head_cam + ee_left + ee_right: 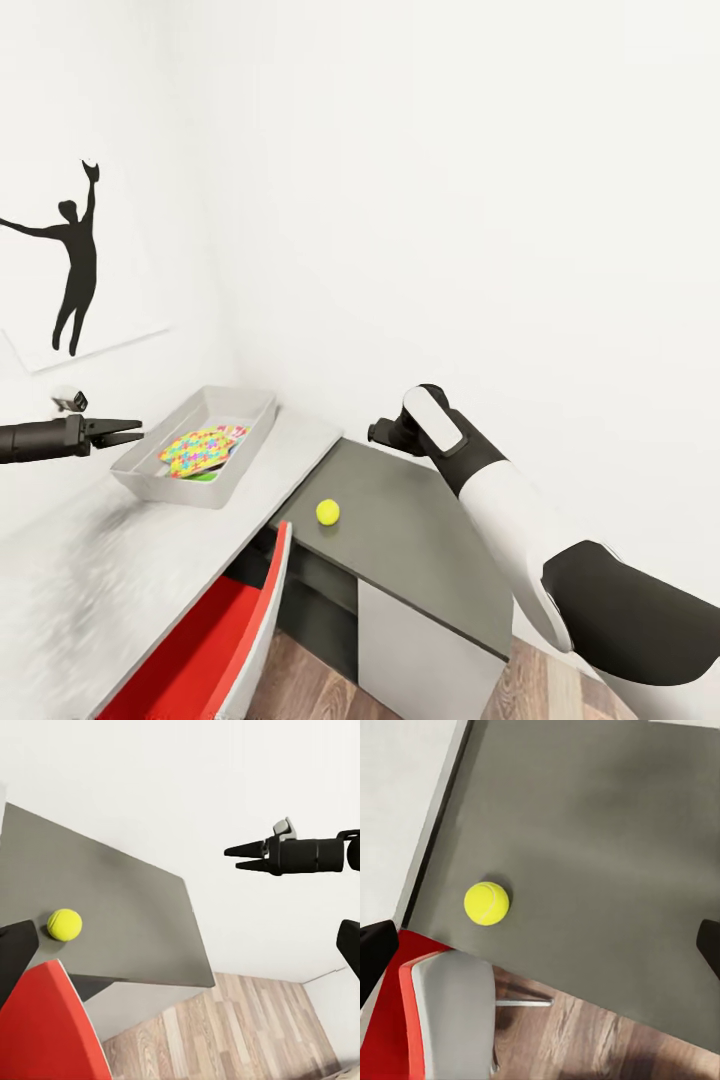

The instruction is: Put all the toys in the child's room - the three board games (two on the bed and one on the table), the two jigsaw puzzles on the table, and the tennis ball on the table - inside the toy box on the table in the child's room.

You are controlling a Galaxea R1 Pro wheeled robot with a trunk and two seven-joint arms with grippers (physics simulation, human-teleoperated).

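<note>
tennis ball (327,512) on dark table (420,540) | jigsaw puzzles (199,450) in toy box (135,466) | left tool (132,432) open | right tool state unclear

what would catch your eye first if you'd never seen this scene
The yellow-green tennis ball stands out, sitting alone near the front edge of the dark grey section of the table. Next, the bright jigsaw puzzles lying in the pale grey toy box on the lighter tabletop. A red chair sits below, and a black silhouette picture hangs on the wall.
</note>
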